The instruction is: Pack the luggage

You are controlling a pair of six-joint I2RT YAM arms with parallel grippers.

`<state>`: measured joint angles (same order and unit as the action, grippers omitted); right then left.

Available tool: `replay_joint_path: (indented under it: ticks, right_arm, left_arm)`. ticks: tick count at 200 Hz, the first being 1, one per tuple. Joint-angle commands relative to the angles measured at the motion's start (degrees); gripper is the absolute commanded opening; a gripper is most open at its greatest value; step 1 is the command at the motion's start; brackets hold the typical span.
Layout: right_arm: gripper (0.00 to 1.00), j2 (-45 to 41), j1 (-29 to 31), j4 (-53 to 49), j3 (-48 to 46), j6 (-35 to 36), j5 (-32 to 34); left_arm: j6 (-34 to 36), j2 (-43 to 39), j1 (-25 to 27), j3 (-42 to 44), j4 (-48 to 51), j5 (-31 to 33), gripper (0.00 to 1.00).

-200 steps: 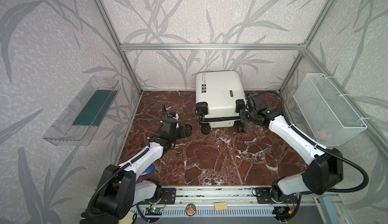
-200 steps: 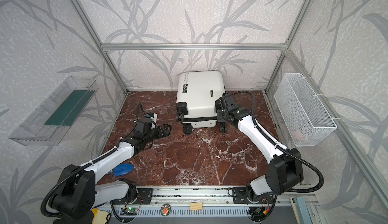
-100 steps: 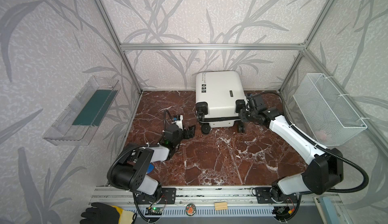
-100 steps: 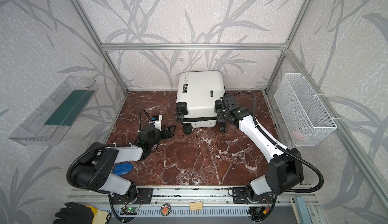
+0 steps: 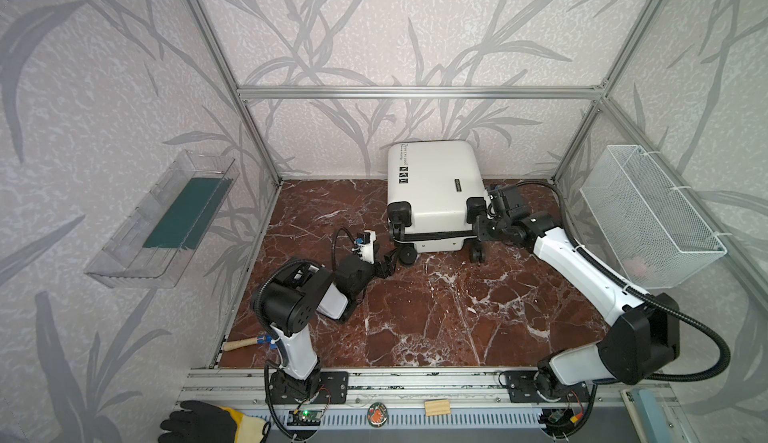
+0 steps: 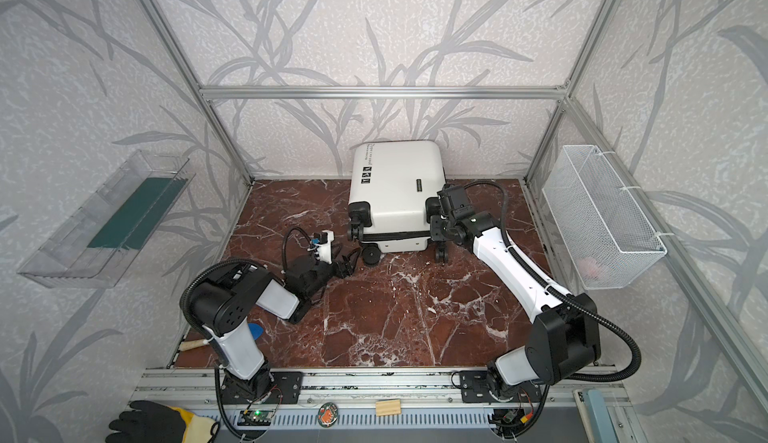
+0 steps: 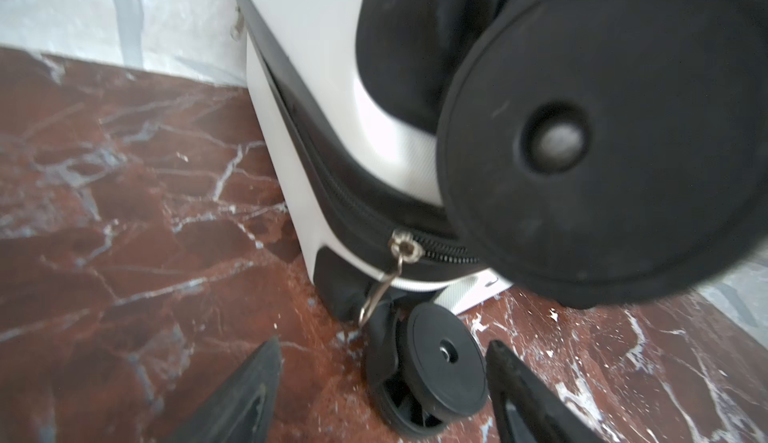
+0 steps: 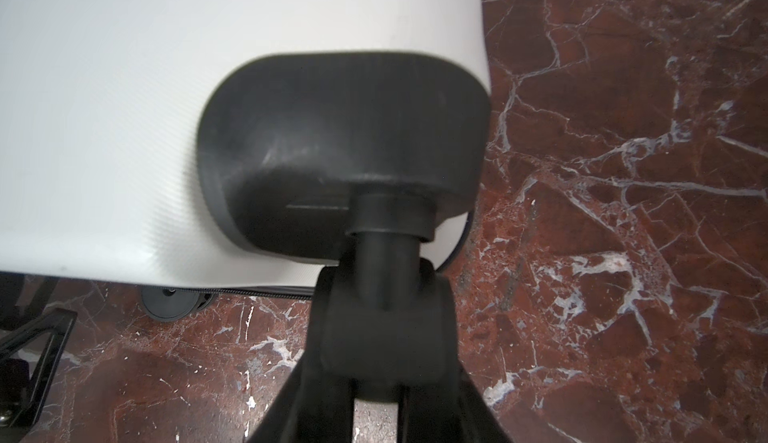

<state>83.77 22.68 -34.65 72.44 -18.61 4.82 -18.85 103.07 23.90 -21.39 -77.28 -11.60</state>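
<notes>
Your luggage [image 5: 432, 187] lies flat and closed at the far middle of the marble floor [image 5: 436, 316]. Its top end is against the back wall and its casters point toward the near side.

Your right claw [image 5: 482, 229] reaches in from the right to the luggage's near right corner. In the right wrist view its fingers [image 8: 453, 395] are clamped on either side of the upper right caster [image 8: 382, 316], just below that caster's black housing.

Your left claw [image 5: 386, 264] sits low over the floor just off the near left corner. Its jaws are apart, and in the left wrist view the lower left caster [image 7: 440, 362] stands between the two fingertips. You cannot tell whether either finger touches the wheel. The zip pull [image 7: 380, 295] hangs from its slider at that corner, just above the caster and beyond the fingertips.

A wire basket [image 5: 648, 212] hangs on the right wall and a clear tray [image 5: 166, 216] on the left wall.
</notes>
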Motion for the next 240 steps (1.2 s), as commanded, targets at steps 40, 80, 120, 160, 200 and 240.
replay_joint_path:
  ticks: [40,80,120,160,200,240]
  right_arm:
    - [0.0,0.45,-0.05,2.58,4.03,0.59,-2.27]
    - [0.0,0.61,-0.09,2.31,3.76,0.68,-2.27]
    - [0.0,0.59,-0.52,2.13,4.11,0.68,-2.45]
    - [0.0,0.77,-0.81,1.84,4.46,0.76,-2.71]
    - [0.0,0.87,-0.92,1.82,4.37,0.68,-2.85]
    - [0.0,0.88,-0.88,1.83,4.36,0.48,-2.88]
  left_arm:
    - [3.51,4.19,0.01,-4.09,-3.76,0.08,0.56]
    - [3.84,5.81,-0.03,-5.92,-3.75,-0.06,0.47]
    - [3.47,7.8,-0.06,-7.61,-3.74,-1.82,0.39]
    - [3.55,8.82,-0.24,-8.16,-3.7,-3.42,0.32]
    - [3.5,8.99,-0.5,-7.55,-3.71,-4.73,0.24]
    - [3.59,9.08,-0.59,-6.88,-3.73,-4.54,0.28]
